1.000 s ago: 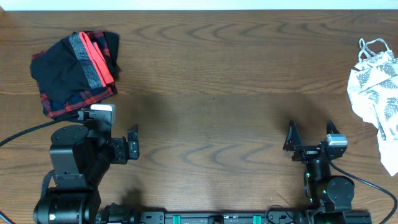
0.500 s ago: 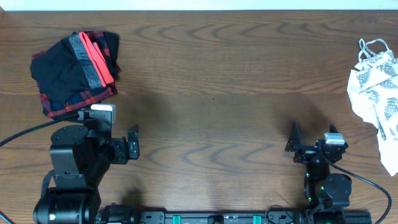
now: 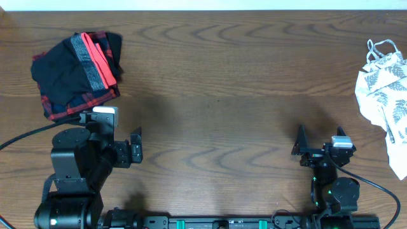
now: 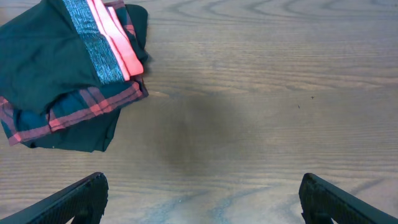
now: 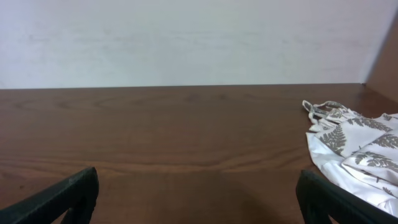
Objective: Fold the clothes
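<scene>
Brown wood-grain table (image 3: pixel 216 76) fills the overhead view. Toward its far left corner lies a compact pile. Black leggings (image 3: pixel 60 73) are on top with their grey-and-coral waistband (image 3: pixel 95 60) showing. A red-and-navy plaid piece (image 3: pixel 82 102) lies underneath, its edge peeking out along the near side. A white leaf-print top (image 3: pixel 381 95) lies crumpled at the right edge, well apart from the pile. The left gripper (image 3: pixel 137 146) sits by the front edge, nearer than the pile, and the right gripper (image 3: pixel 320 135) sits at the front right. Both have their jaws spread wide with nothing between them. Compared with a second ago, the right arm has drawn back a little toward its base, and it has not moved over the last half second. The left arm and all the garments lie as they did.

From the left wrist, the two dark fingers (image 4: pixel 68 202) stand at the bottom corners, far apart, over bare wood. The pile lies at the upper left, clear of them, with the waistband uppermost and the plaid edge along the pile's near side.

From the right wrist, the fingers (image 5: pixel 62 196) are likewise wide apart and hold nothing. The table runs back to a pale wall (image 5: pixel 186 37). The white top rests at the right, its thin straps pointing to the far side.
</scene>
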Controlling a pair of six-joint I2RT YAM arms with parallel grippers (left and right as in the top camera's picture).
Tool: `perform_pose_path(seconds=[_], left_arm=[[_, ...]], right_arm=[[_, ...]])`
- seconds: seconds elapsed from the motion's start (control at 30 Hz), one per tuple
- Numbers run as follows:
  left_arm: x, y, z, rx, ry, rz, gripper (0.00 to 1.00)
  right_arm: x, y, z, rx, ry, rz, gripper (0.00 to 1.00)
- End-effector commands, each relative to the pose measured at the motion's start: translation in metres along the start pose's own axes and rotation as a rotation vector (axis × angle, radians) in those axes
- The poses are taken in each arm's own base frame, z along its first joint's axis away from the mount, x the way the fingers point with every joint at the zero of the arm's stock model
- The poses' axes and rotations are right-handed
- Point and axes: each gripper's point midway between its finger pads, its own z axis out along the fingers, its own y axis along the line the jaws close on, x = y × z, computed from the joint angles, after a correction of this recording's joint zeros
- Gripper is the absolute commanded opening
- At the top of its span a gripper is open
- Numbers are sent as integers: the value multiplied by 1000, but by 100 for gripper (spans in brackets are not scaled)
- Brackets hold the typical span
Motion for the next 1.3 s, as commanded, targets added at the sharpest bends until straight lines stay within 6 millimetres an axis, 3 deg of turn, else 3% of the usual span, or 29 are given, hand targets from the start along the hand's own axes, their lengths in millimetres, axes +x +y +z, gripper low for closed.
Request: perform_pose_path(seconds=[0.0, 0.23, 0.47, 0.57, 0.77, 1.1, 1.27], left_arm=[[1, 0, 1, 4, 1, -11, 98], [1, 1, -3, -5, -9, -7, 98], [27, 2, -16, -27, -34, -3, 98], [51, 3, -9, -30, -58, -2, 98], [71, 5, 15, -40, -200, 8, 98], [54, 13, 57, -69, -528, 27, 98], [47, 15, 68, -78, -661, 34, 98]], right_arm=[[1, -5, 0, 25, 1, -15, 99], [1, -5, 0, 25, 1, -15, 99], [1, -5, 0, 25, 1, -15, 99], [1, -5, 0, 25, 1, -15, 99], [1, -5, 0, 25, 1, -15, 99], [1, -5, 0, 25, 1, -15, 99], [1, -5, 0, 25, 1, -15, 99]])
